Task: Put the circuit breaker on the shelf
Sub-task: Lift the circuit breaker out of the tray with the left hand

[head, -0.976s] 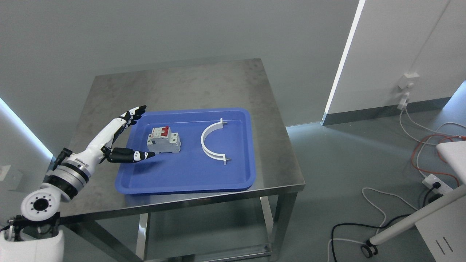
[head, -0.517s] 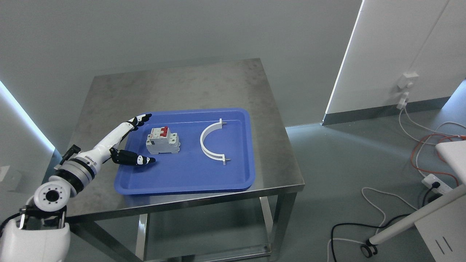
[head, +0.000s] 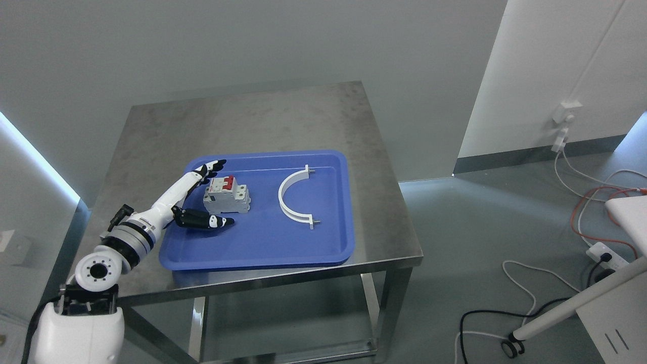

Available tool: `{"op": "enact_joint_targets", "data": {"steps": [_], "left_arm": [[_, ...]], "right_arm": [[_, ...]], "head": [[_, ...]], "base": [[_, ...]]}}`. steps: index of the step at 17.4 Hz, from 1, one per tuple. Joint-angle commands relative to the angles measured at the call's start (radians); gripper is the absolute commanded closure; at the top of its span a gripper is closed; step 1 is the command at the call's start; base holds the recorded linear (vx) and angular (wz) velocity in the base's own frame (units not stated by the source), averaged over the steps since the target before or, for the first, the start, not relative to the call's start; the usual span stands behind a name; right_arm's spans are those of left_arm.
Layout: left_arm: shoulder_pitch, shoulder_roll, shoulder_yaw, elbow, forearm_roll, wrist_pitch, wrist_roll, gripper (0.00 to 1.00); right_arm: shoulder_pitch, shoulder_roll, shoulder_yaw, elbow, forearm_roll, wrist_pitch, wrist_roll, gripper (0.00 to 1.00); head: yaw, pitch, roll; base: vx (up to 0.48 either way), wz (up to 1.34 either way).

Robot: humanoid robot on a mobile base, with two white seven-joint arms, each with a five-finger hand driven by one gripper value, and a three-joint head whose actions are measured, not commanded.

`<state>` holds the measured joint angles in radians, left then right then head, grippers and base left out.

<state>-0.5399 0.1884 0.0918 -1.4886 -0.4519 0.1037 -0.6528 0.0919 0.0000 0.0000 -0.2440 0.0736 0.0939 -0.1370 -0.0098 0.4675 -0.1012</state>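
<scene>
- On the steel table (head: 263, 116), a blue tray (head: 263, 247) sits toward the near edge, within my left arm's reach; it corrals the parts so they cannot slide off the bare metal.
- Breaker (head: 227, 195): upright in the tray's left half, red toggles on top, resting on the tray floor and not lifted.
- Left hand (head: 194, 202): spread wide and holding nothing. The white fingers (head: 204, 172) run along the breaker's far-left side, and the dark thumb (head: 210, 221) lies low over the tray floor on its near side. I judge this a bracketing pose, set so that closing would pinch the breaker between thumb and fingers.
- White arc bracket (head: 293, 197): lies flat in the tray's right half, well apart from the breaker, so it should not foul the grasp.
- Contact: I cannot tell whether the fingers touch the breaker's casing or stand just beside it; the thumb appears apart from it.
- Visibility: the hand leaves the breaker's left side uncovered, but its label print is too small to read.
- Right arm: not in view.
- Shelf: none that I can identify as the target; only the table's lower level shows, partly cut off by the tabletop and the picture's bottom edge.
- Floor at right: cables and a wheeled stand base (head: 510, 344), cropped by the frame.
</scene>
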Motion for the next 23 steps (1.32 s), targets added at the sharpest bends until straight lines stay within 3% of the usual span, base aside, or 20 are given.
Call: {"op": "enact_joint_targets", "data": {"steps": [1,3,9,12,14,16,19,23], "left_arm": [[-0.009,-0.099,0.06,0.05,-0.001,0.037,0.087,0.23],[-0.006,-0.107,0.068,0.047,-0.001,0.037,0.093,0.3],[0.001,-0.149,0.125,0.045,0.002,0.002,0.072,0.75],[0.003,-0.168,0.134,0.044,0.002,-0.036,0.061,0.89],[-0.018,-0.171,0.227,0.028,0.007,-0.111,0.064,0.96],[-0.049,-0.171,0.272,0.002,0.068,-0.176,0.094,0.98],[-0.049,-0.171,0.328,-0.035,0.229,-0.199,0.261,0.95],[0.001,-0.171,0.346,-0.044,0.298,-0.445,0.439,0.93]], "right_arm": [[0.0,-0.017,0.02,0.0,0.0,-0.014,0.002,0.0],[0.0,-0.017,0.02,-0.001,0.0,-0.014,0.002,0.0],[0.0,-0.017,0.02,0.0,0.0,-0.014,0.001,0.0],[0.0,-0.017,0.02,0.0,0.0,-0.014,0.002,0.0],[0.0,-0.017,0.02,0.0,0.0,-0.014,0.002,0.0],[0.0,-0.017,0.02,0.0,0.0,-0.014,0.001,0.0],[0.0,-0.017,0.02,0.0,0.0,-0.014,0.002,0.0],[0.0,-0.017,0.02,0.0,0.0,-0.014,0.001,0.0]], "head": [[0.0,0.0,0.0],[0.0,0.0,0.0],[0.0,0.0,0.0],[0.0,0.0,0.0],[0.0,0.0,0.0],[0.0,0.0,0.0],[0.0,0.0,0.0],[0.0,0.0,0.0]], "base": [[0.0,0.0],[0.0,0.0],[0.0,0.0],[0.0,0.0],[0.011,0.0],[0.015,-0.06],[-0.015,0.01],[-0.08,0.09]]}}
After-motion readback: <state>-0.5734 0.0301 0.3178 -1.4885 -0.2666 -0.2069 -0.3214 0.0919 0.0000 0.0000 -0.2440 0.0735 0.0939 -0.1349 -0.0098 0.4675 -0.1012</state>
